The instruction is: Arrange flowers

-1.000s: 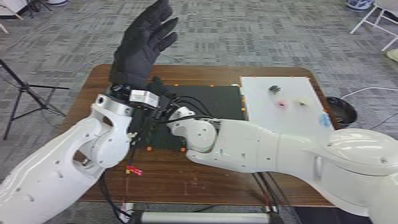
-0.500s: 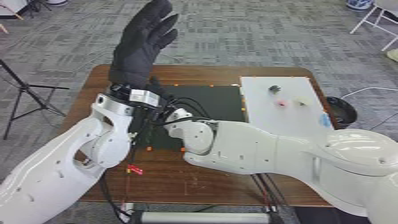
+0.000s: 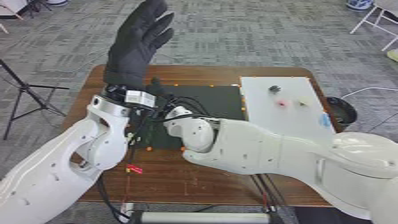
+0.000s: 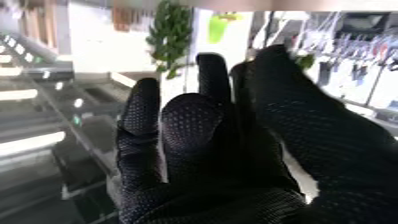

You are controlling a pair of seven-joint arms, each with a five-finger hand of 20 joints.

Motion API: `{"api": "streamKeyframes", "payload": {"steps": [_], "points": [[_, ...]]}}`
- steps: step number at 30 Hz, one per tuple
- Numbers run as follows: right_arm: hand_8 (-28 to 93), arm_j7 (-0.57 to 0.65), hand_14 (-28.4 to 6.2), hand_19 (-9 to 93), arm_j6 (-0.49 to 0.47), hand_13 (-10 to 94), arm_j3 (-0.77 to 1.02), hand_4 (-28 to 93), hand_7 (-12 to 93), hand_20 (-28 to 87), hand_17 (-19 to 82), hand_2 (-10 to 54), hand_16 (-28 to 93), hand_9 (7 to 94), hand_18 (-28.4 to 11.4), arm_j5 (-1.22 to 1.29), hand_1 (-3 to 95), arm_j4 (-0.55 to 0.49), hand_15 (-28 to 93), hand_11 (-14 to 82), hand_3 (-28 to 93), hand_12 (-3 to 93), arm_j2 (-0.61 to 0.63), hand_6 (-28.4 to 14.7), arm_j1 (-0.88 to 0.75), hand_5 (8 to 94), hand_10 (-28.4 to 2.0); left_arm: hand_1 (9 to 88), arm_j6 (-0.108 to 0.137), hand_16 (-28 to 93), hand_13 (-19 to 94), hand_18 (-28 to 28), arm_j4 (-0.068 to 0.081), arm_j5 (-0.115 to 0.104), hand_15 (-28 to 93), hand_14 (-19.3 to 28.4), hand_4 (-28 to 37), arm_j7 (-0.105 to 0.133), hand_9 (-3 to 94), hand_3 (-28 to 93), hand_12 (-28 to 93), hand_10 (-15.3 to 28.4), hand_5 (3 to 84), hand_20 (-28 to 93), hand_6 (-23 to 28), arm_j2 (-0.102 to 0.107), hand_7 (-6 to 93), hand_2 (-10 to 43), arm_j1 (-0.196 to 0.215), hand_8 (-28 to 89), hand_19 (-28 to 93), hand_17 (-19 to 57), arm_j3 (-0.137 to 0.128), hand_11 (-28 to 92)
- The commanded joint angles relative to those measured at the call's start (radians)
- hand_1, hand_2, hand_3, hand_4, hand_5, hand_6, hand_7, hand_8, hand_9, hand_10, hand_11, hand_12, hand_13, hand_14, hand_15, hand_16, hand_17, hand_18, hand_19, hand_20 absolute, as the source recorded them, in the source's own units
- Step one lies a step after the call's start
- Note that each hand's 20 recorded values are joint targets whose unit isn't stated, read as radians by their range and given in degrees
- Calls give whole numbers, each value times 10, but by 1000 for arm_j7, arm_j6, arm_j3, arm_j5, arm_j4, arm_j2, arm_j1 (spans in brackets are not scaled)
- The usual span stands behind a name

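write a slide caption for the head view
Left hand open, right arm across the table, small coloured pieces on a white board.

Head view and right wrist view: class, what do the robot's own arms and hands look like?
The left arm and right arm are glossy white, with rounded segments. Black cables loop near the wrists. The left robot hand and right robot hand wear black gloves, the right's visibly dotted.

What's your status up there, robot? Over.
Left hand open, raised. Right hand half open. Pink item on white board. Left arm close to right arm, possible snag.
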Motion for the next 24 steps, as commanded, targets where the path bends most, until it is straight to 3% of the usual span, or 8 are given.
{"api": "streamKeyframes", "payload": {"steps": [1, 3, 6, 11, 20, 21, 24], "points": [[-137, -131, -51, 870, -249, 593, 90, -281, 185, 304, 162, -28, 337, 388, -161, -55, 544, -18, 874, 145, 897, 116, 27, 3, -22, 337, -21, 252, -28, 91, 132, 186, 42, 2, 149, 129, -270, 0, 178, 672, 213, 93, 254, 123, 17, -49, 144, -61, -47, -66, 322, -138, 23, 130], [-135, -145, -54, 927, -274, 594, 80, -282, 176, 262, 142, -6, 343, 381, -159, -46, 564, -19, 881, 124, 896, 92, 27, 14, -12, 329, -7, 251, -32, 92, 132, 186, 36, 1, 150, 129, -269, 3, 178, 674, 212, 93, 254, 123, 17, -45, 143, -61, -36, -66, 321, -138, 15, 129], [-139, -172, -60, 932, -332, 594, 79, -283, 176, 275, 136, 5, 346, 384, -158, -61, 578, -22, 887, 116, 886, 81, 24, 26, -10, 337, 2, 251, -31, 92, 132, 185, 22, 0, 149, 129, -270, 4, 179, 673, 212, 93, 254, 122, 16, -35, 144, -61, -14, -66, 319, -137, -2, 128], [-144, -149, -59, 932, -331, 602, 59, -283, 184, 287, 142, 11, 337, 396, -164, -58, 576, -20, 893, 127, 889, 72, 22, 33, -5, 355, 5, 250, -36, 92, 133, 185, 7, 1, 146, 128, -269, 8, 178, 673, 212, 93, 254, 123, 16, -25, 144, -61, 8, -66, 318, -137, -20, 128], [-163, -129, -63, 932, -322, 645, 26, -270, 212, 279, 182, -9, 313, 453, -175, -46, 530, -37, 909, 153, 923, 65, 39, 38, 25, 420, -11, 250, -31, 94, 133, 186, 2, 0, 146, 128, -269, 7, 179, 673, 213, 93, 254, 123, 16, -18, 143, -61, 21, -65, 318, -137, -28, 128], [-166, -145, -64, 932, -323, 649, 34, -264, 216, 278, 186, -10, 310, 462, -177, -53, 525, -35, 911, 154, 925, 65, 49, 40, 21, 429, -12, 250, -29, 93, 133, 186, 14, 1, 146, 128, -269, 2, 179, 674, 213, 93, 254, 123, 16, -29, 143, -61, 9, -65, 318, -137, -20, 128], [-171, -155, -65, 932, -319, 657, 16, -257, 223, 274, 192, -17, 304, 477, -178, -54, 516, -56, 915, 156, 929, 66, 68, 43, 36, 446, -14, 250, -17, 93, 133, 186, 11, 0, 146, 128, -269, 1, 179, 673, 213, 93, 253, 123, 15, -23, 143, -61, 14, -65, 318, -137, -23, 128]]}}
